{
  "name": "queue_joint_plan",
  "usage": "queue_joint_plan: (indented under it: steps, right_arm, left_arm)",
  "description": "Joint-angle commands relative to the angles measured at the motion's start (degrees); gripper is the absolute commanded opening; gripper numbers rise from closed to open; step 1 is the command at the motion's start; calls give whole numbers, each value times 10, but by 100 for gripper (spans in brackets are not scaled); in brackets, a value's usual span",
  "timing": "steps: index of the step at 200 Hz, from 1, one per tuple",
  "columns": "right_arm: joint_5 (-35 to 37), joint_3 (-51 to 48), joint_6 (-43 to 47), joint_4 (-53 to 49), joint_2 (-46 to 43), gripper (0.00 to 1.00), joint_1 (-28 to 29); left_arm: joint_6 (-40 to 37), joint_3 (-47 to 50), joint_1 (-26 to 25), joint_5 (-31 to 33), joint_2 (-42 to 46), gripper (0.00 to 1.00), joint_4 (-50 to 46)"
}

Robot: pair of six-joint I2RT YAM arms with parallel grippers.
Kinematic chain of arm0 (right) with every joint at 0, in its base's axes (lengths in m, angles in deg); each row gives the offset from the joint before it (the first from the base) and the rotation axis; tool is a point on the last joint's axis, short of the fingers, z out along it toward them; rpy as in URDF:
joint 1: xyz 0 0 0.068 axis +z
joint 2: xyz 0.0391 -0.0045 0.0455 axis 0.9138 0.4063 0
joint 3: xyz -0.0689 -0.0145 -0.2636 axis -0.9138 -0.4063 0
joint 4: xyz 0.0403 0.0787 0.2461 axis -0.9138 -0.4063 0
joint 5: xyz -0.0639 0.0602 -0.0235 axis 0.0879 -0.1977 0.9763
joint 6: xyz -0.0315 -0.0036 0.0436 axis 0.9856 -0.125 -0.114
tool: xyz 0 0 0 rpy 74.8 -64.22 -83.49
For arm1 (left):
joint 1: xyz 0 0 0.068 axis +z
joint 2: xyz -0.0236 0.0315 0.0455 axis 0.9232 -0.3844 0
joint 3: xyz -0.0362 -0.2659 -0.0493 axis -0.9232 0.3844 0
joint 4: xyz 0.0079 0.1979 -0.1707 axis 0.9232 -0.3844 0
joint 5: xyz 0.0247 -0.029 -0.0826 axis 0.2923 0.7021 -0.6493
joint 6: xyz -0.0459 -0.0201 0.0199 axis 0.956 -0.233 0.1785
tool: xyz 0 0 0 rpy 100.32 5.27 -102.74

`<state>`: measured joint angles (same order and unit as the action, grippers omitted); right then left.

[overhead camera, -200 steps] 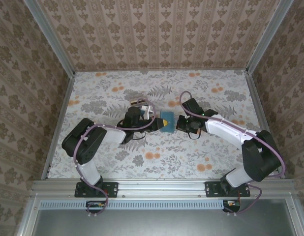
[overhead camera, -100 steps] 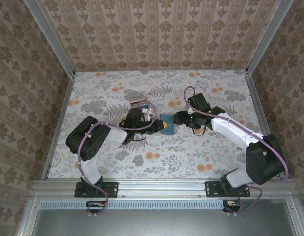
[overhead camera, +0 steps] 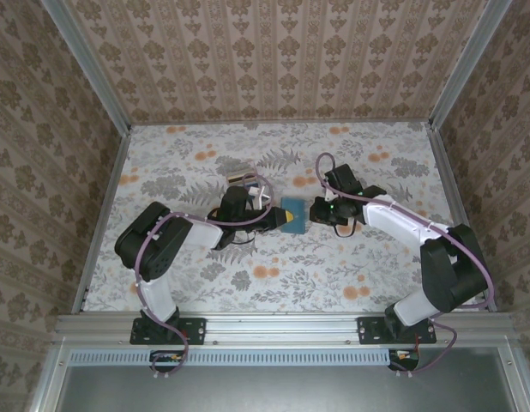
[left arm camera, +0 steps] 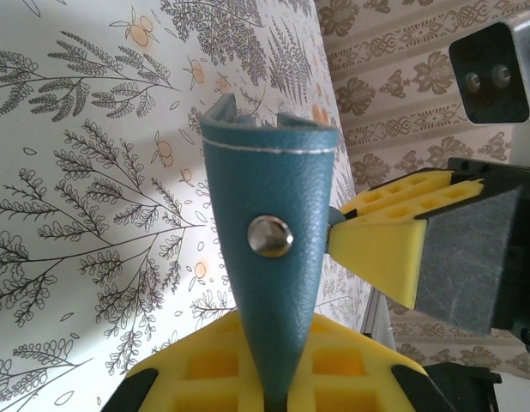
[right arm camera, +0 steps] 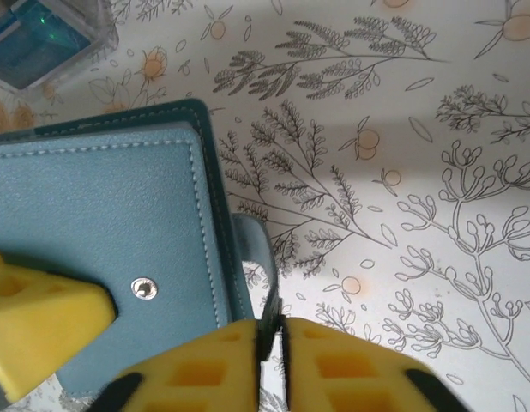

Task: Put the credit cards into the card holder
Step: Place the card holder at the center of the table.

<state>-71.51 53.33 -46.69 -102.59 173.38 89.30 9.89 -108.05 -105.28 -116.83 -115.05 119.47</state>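
Observation:
The teal card holder (overhead camera: 292, 215) is held above mid-table between both grippers. In the left wrist view its flap with a metal snap (left arm camera: 270, 235) rises out of my left gripper (left arm camera: 278, 378), which is shut on it. The right wrist view has the card holder (right arm camera: 102, 215) face-on, its thin closure strap (right arm camera: 258, 253) between the fingers of my closing right gripper (right arm camera: 274, 339). From the top, the left gripper (overhead camera: 278, 220) is at the holder's left edge and the right gripper (overhead camera: 315, 211) at its right edge. The credit cards (overhead camera: 242, 179) stand in a clear stand behind the left gripper.
The clear slotted stand (right arm camera: 46, 34) with a blue card inside sits just beyond the holder's far corner. The floral tabletop (overhead camera: 274, 275) is bounded by patterned walls on three sides. The left gripper's yellow finger (right arm camera: 38, 326) rests on the holder near its snap.
My right gripper drew back from the holder's right edge, opened, then came in again and is closing on the strap. The left gripper kept its hold and barely moved.

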Motion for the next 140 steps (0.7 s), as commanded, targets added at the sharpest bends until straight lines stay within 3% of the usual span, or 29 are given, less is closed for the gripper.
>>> queue_joint_plan:
  steps: [1,9,38,83,121,140]
  right_arm:
    - [-4,-20,-7,12,-22,7,-6]
    - [-14,-16,-1,11,-20,0,-7]
    - [-28,-16,-1,2,-30,0,-7]
    - [-82,8,11,-53,-51,0,-5]
    - [-78,6,15,-105,-97,0,-6]
    - [-107,2,8,-96,-103,0,-6]
  left_arm:
    - [-17,-10,5,-14,10,0,5]
    - [-17,-9,5,-10,6,0,4]
    - [-8,-14,7,-19,-8,0,15]
    - [-54,-28,6,1,-18,45,-66]
    - [-60,-43,8,-12,-40,50,-66]
    - [-76,-42,8,-6,-37,63,-79]
